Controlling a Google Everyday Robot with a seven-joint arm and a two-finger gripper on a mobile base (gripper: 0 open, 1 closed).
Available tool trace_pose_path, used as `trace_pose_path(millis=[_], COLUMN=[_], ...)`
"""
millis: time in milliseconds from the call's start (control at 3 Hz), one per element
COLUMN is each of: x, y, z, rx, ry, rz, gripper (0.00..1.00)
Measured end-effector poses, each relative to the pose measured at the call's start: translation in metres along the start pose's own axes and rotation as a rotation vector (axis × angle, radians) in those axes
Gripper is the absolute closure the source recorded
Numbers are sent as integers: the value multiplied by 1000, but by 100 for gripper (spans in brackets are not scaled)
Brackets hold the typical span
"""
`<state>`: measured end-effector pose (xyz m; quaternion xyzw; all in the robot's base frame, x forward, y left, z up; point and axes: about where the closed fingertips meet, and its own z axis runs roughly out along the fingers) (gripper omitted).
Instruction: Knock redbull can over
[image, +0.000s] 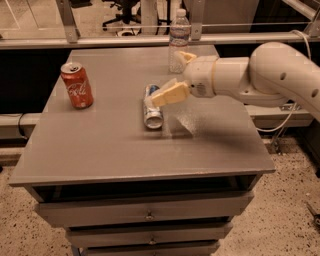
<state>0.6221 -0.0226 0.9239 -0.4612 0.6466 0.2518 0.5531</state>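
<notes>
The redbull can (153, 109), slim, blue and silver, lies on its side near the middle of the grey table (100, 145), silver end toward the front. My gripper (168, 78) hovers just above and to the right of it, on the white arm coming in from the right. Its cream fingers (170, 94) are spread open and hold nothing. The lower finger reaches over the can's far end.
A red Coca-Cola can (77, 85) stands upright at the table's left. A clear water bottle (178, 40) stands at the back edge, just behind my gripper. A metal rail runs behind the table. Drawers sit below the tabletop.
</notes>
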Motion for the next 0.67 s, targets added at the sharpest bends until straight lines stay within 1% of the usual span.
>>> trace_pose_path(millis=[333, 667], x=[17, 37], y=[-8, -19], z=[-43, -97], rx=[-20, -24], ry=[30, 74], rz=[-28, -56], gripper=[0, 0])
